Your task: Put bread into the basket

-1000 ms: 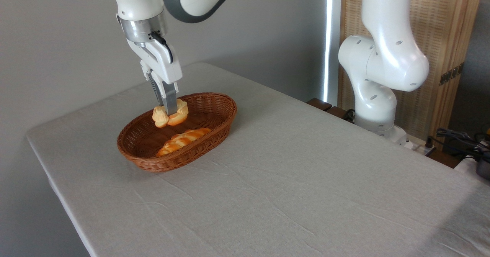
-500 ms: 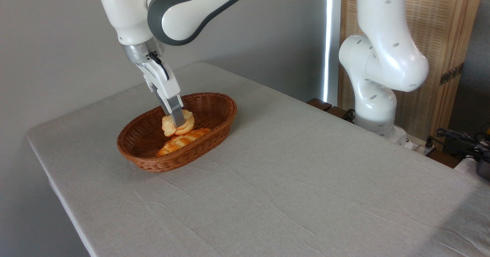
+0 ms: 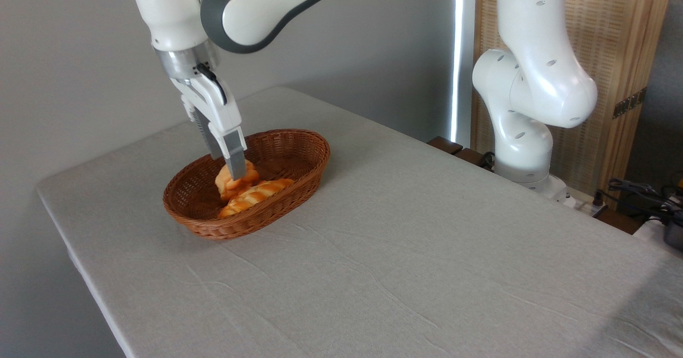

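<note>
The small pale golden bread (image 3: pixel 226 183) is low inside the reddish-brown wicker basket (image 3: pixel 302 135), tilted on edge just behind a braided orange loaf. My gripper (image 3: pixel 234 173) reaches down into the basket from the upper left. Its fingers (image 3: pixel 235 161) are open at the bread's top. The near finger covers part of the bread, and the loaf hides its lower edge. I cannot tell whether the bread touches the basket floor.
A braided orange-glazed loaf (image 3: pixel 255 193) lies along the basket's near side. The basket stands at the back left of the grey-clothed table (image 3: pixel 405 251). The arm's white base (image 3: pixel 525 134) rises at the table's right rear, with cables (image 3: pixel 640 192) beyond it.
The gripper has carried the bread down from above the basket rim into the basket, and it now sits low behind the braided loaf. The wrist has shifted slightly left.
</note>
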You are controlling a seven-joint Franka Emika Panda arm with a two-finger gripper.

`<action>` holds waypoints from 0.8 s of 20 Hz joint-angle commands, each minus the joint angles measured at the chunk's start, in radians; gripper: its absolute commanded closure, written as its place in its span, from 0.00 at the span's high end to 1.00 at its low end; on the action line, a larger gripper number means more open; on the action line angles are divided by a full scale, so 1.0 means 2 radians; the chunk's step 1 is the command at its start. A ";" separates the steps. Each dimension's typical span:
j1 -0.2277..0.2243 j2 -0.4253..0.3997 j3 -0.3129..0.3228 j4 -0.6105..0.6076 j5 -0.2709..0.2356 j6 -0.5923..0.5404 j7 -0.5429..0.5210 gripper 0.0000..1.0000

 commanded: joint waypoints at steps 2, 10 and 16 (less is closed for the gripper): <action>-0.003 -0.022 0.036 0.022 0.007 -0.010 -0.004 1.00; -0.003 -0.049 0.143 0.022 0.007 -0.037 0.117 1.00; -0.003 -0.043 0.146 0.018 0.008 -0.037 0.123 1.00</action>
